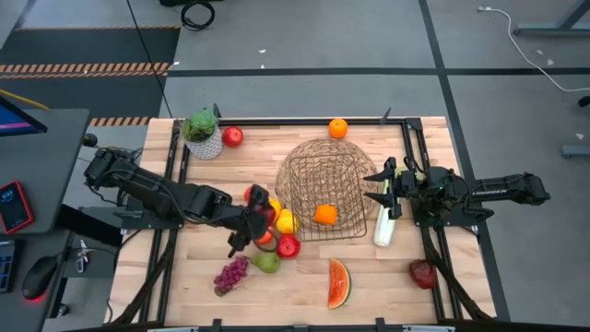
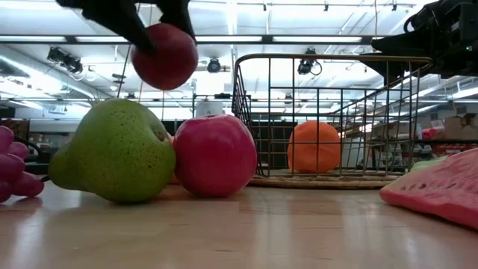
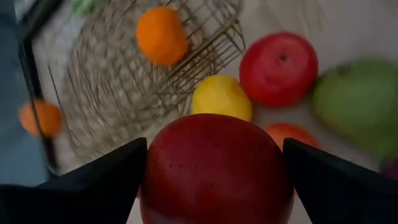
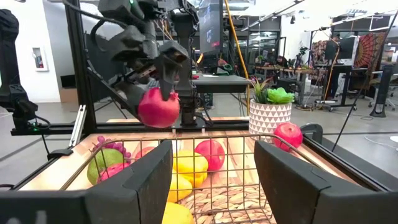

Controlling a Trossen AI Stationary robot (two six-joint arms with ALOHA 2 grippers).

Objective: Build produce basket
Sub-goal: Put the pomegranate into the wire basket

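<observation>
My left gripper (image 1: pixel 260 207) hangs over the fruit left of the basket (image 1: pixel 318 175), shut on a dark red apple (image 3: pixel 214 168). Below it lie a yellow piece (image 1: pixel 286 221), a red apple (image 1: pixel 289 245), a green pear (image 1: pixel 267 262) and purple grapes (image 1: pixel 230 274). One orange (image 1: pixel 324 214) lies inside the wire basket, and another orange (image 1: pixel 337 127) sits at the far edge. The celery stalk (image 1: pixel 383 226) lies right of the basket and the watermelon slice (image 1: pixel 338 283) lies near the front. My right gripper (image 1: pixel 385 189) waits right of the basket, fingers apart around nothing. My left gripper pinches the dark red apple by its two opposite sides (image 3: pixel 155 168) between its two fingers. The fingers (image 2: pixel 123 22) come slanting down from the table's left. The apple (image 2: pixel 164 56) hangs lifted clear above the pear and the red apple on the table.
A leafy plant in a white pot (image 1: pixel 203 134) stands at the far left with a red apple (image 1: pixel 232 136) beside it. Another dark red apple (image 1: pixel 422 273) rests at the near right. Black frame rails (image 1: pixel 175 175) run along both sides of the table.
</observation>
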